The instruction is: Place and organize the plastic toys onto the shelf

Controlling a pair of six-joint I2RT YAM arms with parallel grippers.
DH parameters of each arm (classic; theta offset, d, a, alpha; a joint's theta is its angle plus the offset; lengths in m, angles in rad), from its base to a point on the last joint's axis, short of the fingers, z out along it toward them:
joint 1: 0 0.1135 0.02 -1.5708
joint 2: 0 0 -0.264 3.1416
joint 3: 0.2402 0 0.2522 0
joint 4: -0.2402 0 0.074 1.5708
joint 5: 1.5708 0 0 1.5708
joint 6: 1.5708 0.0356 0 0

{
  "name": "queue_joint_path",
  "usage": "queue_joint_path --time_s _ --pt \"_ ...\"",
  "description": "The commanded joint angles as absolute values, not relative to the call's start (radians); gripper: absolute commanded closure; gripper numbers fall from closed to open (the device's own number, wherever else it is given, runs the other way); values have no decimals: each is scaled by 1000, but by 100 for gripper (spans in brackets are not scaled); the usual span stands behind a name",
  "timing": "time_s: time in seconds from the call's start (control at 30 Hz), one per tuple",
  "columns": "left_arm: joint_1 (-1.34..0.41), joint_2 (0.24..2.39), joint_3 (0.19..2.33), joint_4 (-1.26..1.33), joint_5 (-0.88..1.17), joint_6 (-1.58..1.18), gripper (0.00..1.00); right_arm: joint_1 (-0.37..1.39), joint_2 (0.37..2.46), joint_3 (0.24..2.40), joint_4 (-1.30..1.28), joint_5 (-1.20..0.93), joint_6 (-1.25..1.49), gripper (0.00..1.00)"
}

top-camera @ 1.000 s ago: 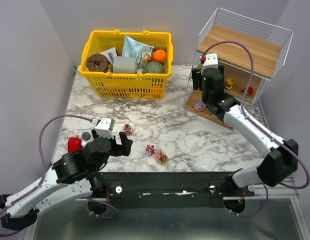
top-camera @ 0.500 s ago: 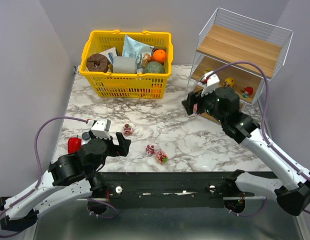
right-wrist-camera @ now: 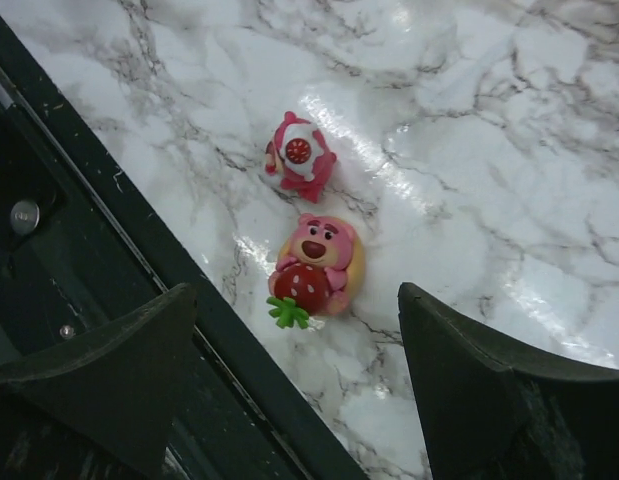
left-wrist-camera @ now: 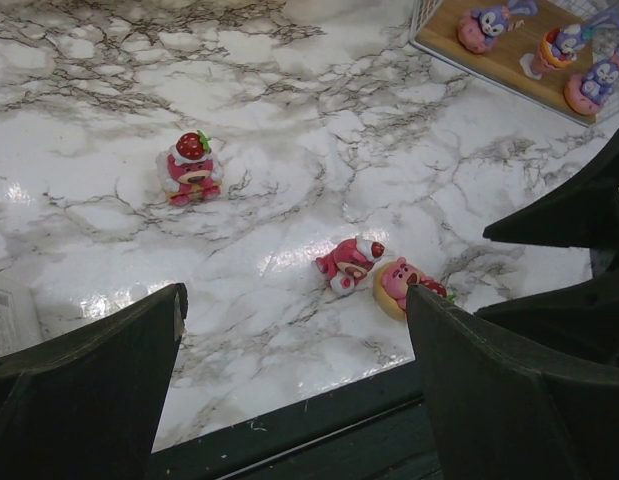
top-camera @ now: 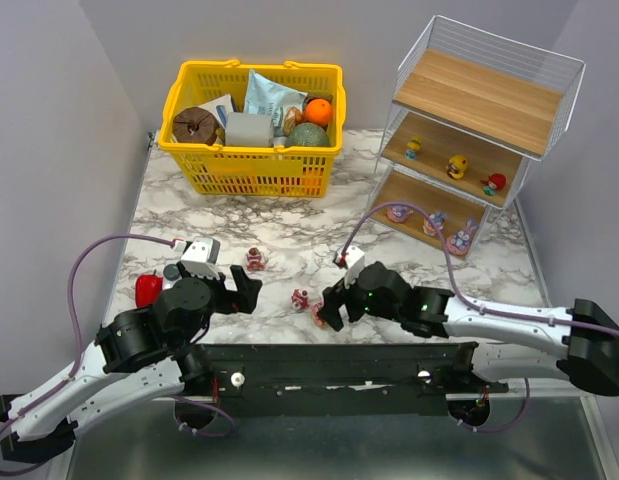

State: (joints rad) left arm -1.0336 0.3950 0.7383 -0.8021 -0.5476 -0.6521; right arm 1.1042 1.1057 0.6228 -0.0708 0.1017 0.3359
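Your right claw hangs low over the marble table, close to its 6 o'clock edge in the top view. Its two fingers stand wide apart and hold nothing. Right under the gap lies a pink bear toy. It is on its back, hugging a red strawberry, with a round yellow piece behind it. The fingers sit one on each side of it and do not touch it. Just beside the bear, at 11 o'clock in the right wrist view, lies a second pink and red toy.

In the top view your left claw is at 9 o'clock from the right claw. Its fingers are wide apart too, with nothing between them. A third pink toy, with a strawberry on its head, stands near it at about 1 o'clock.

The shelf stands at 1 o'clock from the right claw, well apart from it, in the far corner of the table. Its middle board holds three small toys in a row. Its bottom board holds three purple and pink toys.

A yellow basket full of things sits at 11 o'clock. A red thing lies at 9 o'clock from the left claw.
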Motion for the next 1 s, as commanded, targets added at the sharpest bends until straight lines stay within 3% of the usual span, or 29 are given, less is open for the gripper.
queue_joint_path --time_s 0.0,0.2,0.83,0.97 --pt "-1029 383 729 -784 -540 -644 1 1195 1241 615 136 227 422 13" --pt "-1029 390 729 -782 -540 -641 1 1212 1380 641 176 253 468 21" --pt "-1029 364 729 -782 -546 -640 1 1219 1457 603 160 264 537 35" --pt "-1029 364 729 -782 -546 -640 1 1233 1488 607 134 345 563 40"
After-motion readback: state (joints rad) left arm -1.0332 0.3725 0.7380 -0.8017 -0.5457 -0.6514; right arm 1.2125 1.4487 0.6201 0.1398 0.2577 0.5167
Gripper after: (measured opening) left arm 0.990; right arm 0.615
